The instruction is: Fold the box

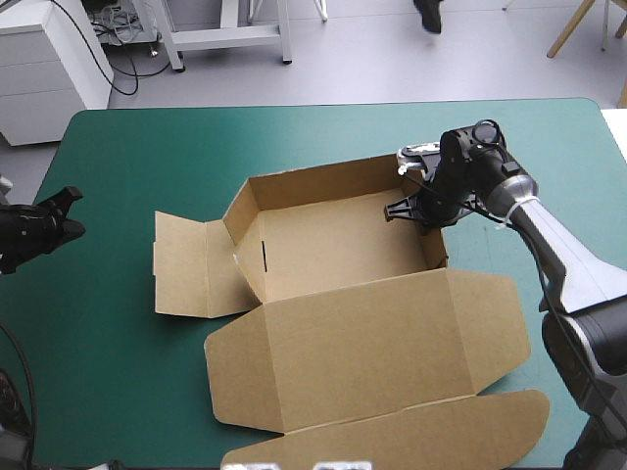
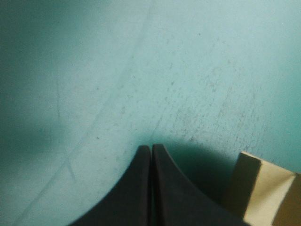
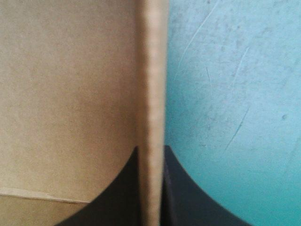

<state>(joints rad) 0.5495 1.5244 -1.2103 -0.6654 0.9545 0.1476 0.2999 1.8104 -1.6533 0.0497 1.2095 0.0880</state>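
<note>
- The box (image 1: 343, 264) sits at the middle of the teal-green worktop (image 1: 147, 157) as an open tray, with its far, left and right walls raised.
- Every face of the board that shows is plain brown.
- The lid (image 1: 392, 338) lies flat on the worktop on the tray's near side. Its rounded tuck flap reaches the near edge.
- A side flap (image 1: 186, 264) lies flat to the left of the tray, and a narrow slot shows in the left wall.
- The right arm comes in from the near right and reaches forward. Its wrist bends down over the tray's right wall, close to the far right corner.
- The right end effector (image 1: 415, 208) pinches that wall. In the right wrist view the board's edge stands upright between the black fingers (image 3: 188, 197), which are all but closed. The tray's inside lies to one side of the wall and bare worktop to the other.
- The left arm lies low at the worktop's left edge, pointing towards the box and apart from the side flap.
- The left end effector (image 2: 151, 155) has its fingers pressed together in one pointed arch over bare worktop and grips nothing. A corner of brown board shows just beside it.
</note>
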